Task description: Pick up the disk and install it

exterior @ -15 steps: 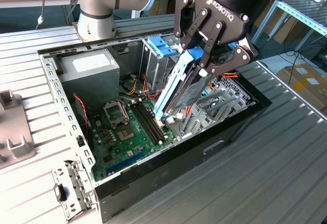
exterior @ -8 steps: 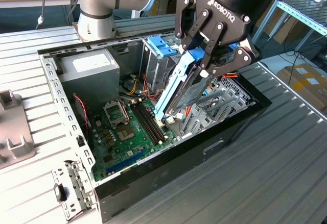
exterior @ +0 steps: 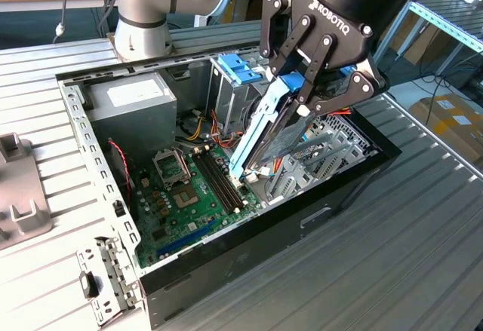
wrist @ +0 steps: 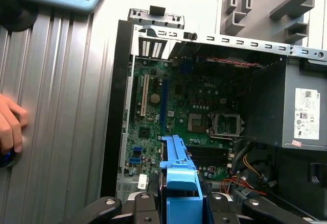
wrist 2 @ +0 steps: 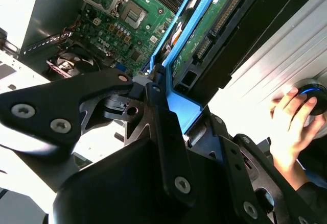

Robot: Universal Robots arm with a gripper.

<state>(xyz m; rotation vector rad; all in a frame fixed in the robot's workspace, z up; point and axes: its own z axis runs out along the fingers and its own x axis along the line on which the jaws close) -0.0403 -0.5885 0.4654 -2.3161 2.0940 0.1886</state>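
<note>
The claw [exterior: 302, 99] is closed on the upper end of the disk [exterior: 275, 131], gripping its light-blue side-rail bracket between the black fingers [exterior: 296, 58]. The disk hangs steeply tilted above the open computer case [exterior: 249, 229] — its lower end points down toward the motherboard [exterior: 189, 203], just beside the memory slots [exterior: 220, 180], and it rests on nothing. In the second wrist view the disk [wrist 2: 204, 25] shows its green circuit-board underside with the blue rail alongside, clamped at the near end by the claw [wrist 2: 163, 106]. In the first wrist view the blue bracket end of the disk [wrist: 179, 183] sits between the fingers [wrist: 138, 206], above the motherboard [wrist: 168, 112].

The grey power supply [exterior: 132, 108] occupies the far corner of the case. A second blue plastic piece [exterior: 235, 68] sits on the drive cage behind the claw. The case lies on the ribbed metal bench [exterior: 407, 225]. A person's hand [wrist 2: 291, 127] rests on a round control at the bench edge — well apart from the case.
</note>
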